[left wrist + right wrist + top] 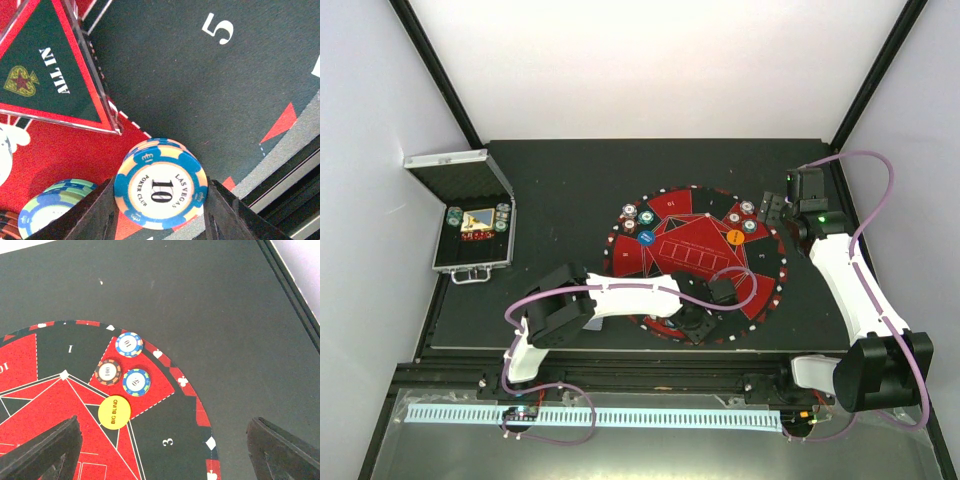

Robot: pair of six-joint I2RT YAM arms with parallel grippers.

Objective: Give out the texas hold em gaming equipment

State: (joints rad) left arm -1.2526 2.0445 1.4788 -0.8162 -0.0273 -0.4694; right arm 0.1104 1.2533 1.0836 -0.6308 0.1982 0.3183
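Green-blue chip stack (50, 212) cut off at bottom edge — case (455, 177) contents too small

Your left arm (620, 298) lies low and reaches out to the right. Your left gripper (161, 186) points down, both fingers pressed against a blue chip stack (159, 167). Your right arm (850, 280) stretches forward, and your right gripper (164, 422) is spread wide, holding nothing.
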